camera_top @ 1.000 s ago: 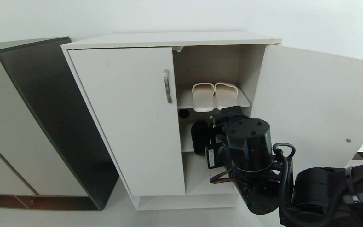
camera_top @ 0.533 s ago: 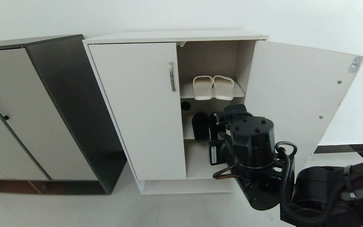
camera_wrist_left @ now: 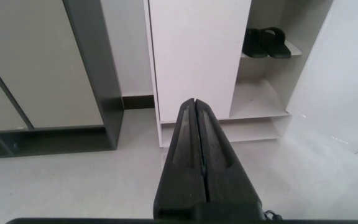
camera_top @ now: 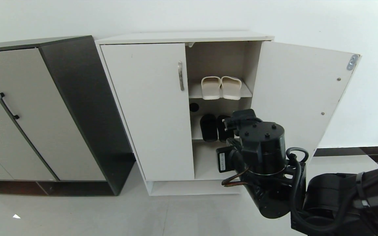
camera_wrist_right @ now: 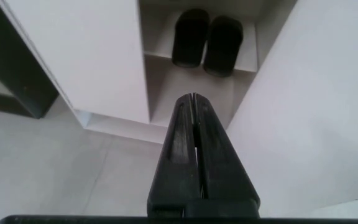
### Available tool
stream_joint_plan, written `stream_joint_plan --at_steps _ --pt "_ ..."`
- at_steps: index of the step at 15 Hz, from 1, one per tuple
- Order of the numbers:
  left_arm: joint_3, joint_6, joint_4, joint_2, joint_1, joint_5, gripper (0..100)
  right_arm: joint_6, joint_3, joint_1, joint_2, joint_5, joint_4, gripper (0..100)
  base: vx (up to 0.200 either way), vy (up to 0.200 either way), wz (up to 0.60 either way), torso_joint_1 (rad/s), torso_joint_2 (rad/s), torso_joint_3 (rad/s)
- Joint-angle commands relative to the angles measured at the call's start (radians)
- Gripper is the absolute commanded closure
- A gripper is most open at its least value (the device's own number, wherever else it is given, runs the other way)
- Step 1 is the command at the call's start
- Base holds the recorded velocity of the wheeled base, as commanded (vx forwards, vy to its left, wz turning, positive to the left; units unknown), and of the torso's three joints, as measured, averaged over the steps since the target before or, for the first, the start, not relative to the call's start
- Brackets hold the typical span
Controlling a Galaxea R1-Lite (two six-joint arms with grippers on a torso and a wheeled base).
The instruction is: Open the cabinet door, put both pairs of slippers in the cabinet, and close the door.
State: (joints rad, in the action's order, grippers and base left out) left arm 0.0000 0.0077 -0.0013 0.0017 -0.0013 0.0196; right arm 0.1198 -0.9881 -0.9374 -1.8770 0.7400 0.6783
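While both pairs sit in the cabinet (camera_top: 182,36), white slippers (camera_top: 221,87) at twelve o'clock from black slippers (camera_top: 213,127), our left gripper (camera_wrist_left: 194,102) and right gripper (camera_wrist_right: 193,98) are pinched closed and empty. If we swing the door (camera_top: 294,95) at three o'clock too fast, it could hit our right arm (camera_top: 264,157).

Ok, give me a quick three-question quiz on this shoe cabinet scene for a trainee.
1. Which door of the cabinet stands open? A) left B) right C) both
2. True or false: the black slippers lie on the shelf above the white slippers.
3. Fill in: the right claw is ___ and holds nothing.

Key: 1 B. 2 False, the black pair lies one shelf lower. 3 Shut.
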Motion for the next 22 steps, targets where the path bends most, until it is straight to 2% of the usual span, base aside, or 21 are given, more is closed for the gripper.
stream_joint_plan --at_steps 1,11,14,22 --pt "0.0 0.0 0.0 0.0 0.0 0.0 100 0.0 0.0 0.003 -0.004 -0.002 0.0 100 0.0 0.0 0.0 0.0 0.0 0.0" --pt "0.0 0.0 0.0 0.0 0.0 0.0 100 -0.011 0.0 0.008 -0.01 -0.002 -0.002 100 0.0 0.0 0.0 0.001 -0.02 -0.018" --pt "0.0 0.0 0.0 0.0 0.0 0.0 100 -0.011 0.0 0.008 -0.01 -0.002 0.0 100 0.0 0.0 0.0 0.025 -0.19 -0.325" --pt "0.0 0.0 0.0 0.0 0.0 0.0 100 -0.012 0.0 0.011 -0.01 -0.002 -0.002 100 0.0 0.0 0.0 0.093 -0.49 -0.351"
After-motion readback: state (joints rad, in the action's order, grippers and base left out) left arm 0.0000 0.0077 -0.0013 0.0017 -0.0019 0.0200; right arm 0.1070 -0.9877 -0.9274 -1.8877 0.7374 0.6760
